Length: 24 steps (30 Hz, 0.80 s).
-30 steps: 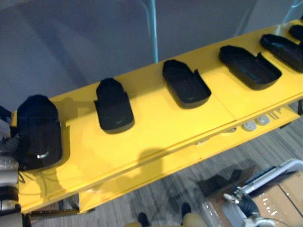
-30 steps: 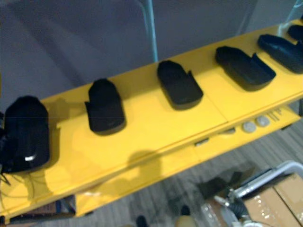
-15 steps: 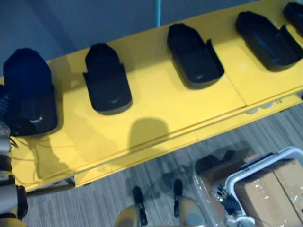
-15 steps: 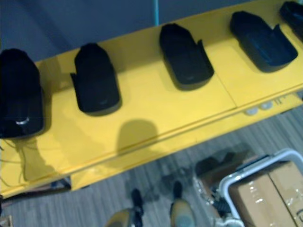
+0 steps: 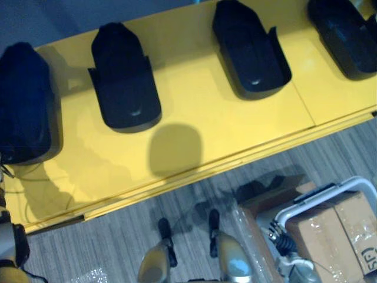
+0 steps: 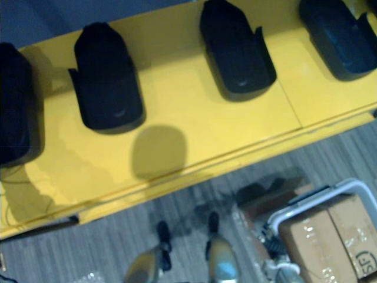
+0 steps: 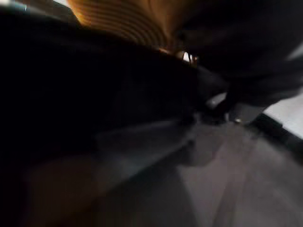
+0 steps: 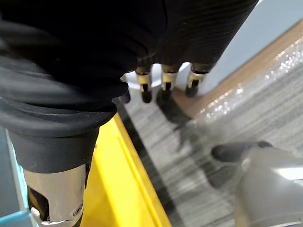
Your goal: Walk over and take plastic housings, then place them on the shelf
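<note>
Since half a second ago the whole head view has shifted, so the camera has moved rather than the parts. The yellow shelf (image 5: 200, 112) now sits higher and closer in the left eye view, and the black plastic housings keep the same row and spacing on it. Four show, all lying flat on the shelf top and well apart from one another. The far-left housing (image 5: 23, 109) is cut by the view's edge, and the second housing (image 5: 123, 82) lies beside it. The third housing (image 5: 250, 50) comes next, and the fourth housing (image 5: 344, 35) sits at the right end, partly out of view. The third and fourth lie hollow side up, with raised tabs on their side walls. The left arm (image 5: 9, 244) enters at the lower left corner, below the shelf's front edge and apart from the far-left housing. The left hand (image 7: 241, 66) shows in its wrist view as a dark mass against another dark shape; I cannot tell whether it grips anything. The right hand (image 8: 165, 78) hangs over the grey striped floor (image 8: 227, 118) just beside the white-framed cart. Its fingers are loose and hold nothing. On the floor at the lower right stands a white-framed cart (image 5: 321, 197) carrying a film-wrapped cardboard box (image 5: 336, 236).
</note>
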Motion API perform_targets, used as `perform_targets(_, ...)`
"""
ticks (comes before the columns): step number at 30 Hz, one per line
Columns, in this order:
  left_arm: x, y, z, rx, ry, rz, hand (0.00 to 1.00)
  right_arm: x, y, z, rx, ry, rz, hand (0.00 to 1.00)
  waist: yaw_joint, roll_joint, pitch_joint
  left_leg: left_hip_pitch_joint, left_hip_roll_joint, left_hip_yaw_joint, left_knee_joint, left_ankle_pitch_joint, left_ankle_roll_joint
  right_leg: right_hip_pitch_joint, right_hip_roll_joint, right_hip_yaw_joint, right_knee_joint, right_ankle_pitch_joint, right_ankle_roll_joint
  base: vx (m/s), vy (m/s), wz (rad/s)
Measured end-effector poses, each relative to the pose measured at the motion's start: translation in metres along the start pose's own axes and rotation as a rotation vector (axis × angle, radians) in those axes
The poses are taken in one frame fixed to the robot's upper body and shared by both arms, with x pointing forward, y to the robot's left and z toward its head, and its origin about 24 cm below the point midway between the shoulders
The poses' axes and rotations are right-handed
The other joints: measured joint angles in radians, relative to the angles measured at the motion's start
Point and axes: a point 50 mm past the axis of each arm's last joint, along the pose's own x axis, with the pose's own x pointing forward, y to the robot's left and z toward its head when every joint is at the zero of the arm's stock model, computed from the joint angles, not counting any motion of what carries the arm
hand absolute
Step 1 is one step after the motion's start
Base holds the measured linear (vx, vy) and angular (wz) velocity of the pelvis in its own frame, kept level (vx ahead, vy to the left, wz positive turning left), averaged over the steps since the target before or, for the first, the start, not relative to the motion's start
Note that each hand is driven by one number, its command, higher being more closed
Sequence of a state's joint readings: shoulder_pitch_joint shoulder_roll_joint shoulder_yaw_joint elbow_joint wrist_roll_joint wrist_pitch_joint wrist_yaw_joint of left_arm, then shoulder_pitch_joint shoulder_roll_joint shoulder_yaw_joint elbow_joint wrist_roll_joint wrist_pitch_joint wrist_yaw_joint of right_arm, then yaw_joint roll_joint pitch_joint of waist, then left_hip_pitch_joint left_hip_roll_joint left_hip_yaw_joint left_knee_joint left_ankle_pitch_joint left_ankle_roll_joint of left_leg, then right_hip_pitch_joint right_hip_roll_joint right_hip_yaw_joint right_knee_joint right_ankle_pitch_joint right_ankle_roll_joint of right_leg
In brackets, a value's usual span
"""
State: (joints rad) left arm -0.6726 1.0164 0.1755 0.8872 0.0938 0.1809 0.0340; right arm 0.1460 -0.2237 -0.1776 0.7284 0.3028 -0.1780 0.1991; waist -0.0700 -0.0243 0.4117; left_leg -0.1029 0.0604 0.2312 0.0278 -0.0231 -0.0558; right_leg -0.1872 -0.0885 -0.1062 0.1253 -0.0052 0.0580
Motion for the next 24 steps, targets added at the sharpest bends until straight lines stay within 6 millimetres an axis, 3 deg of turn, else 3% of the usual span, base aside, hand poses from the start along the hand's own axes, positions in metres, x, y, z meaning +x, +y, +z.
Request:
perform_targets(10,0.001,0.009,0.005,0.045,-0.01,0.012,0.0,0.0,-0.006,0.001,0.027,-0.005,-0.029,0.0,0.001,-0.003,0.004,0.0,0.0,-0.001,0.005,0.0,0.0,-0.001,-0.001,0.002,0.006,0.0,0.0,0.0,0.0,0.0)
perform_targets(13,0.002,0.014,0.009,0.038,-0.014,0.051,0.0,-0.002,-0.006,-0.01,0.048,0.035,-0.042,0.0,0.005,-0.003,0.003,0.027,0.0,-0.001,0.005,0.0,0.0,0.027,-0.001,-0.002,0.003,0.0,-0.001,0.0,0.0,0.0)
perform_targets(16,0.002,0.031,0.017,0.049,-0.04,0.195,0.0,-0.006,-0.002,-0.023,0.098,0.069,-0.058,0.0,0.004,0.002,-0.002,0.061,-0.003,-0.001,-0.003,0.0,0.0,0.066,-0.004,-0.006,-0.013,0.001,0.001,0.0,0.0,0.0)
perform_targets(21,-0.005,0.047,0.041,-0.001,-0.181,0.443,0.0,-0.011,0.002,-0.034,0.147,0.093,-0.072,0.0,0.003,0.028,-0.067,0.092,-0.007,-0.003,-0.042,0.01,0.0,0.11,-0.005,-0.026,-0.067,0.02,0.006,0.01,0.006,0.04)
perform_targets(24,-0.01,0.038,0.053,-0.089,-0.279,0.481,0.0,-0.017,-0.001,-0.042,0.15,0.115,-0.086,0.0,0.008,0.046,-0.123,0.132,-0.01,-0.006,-0.067,0.012,-0.002,0.163,-0.005,-0.034,-0.108,0.028,0.009,0.09,0.009,0.07)
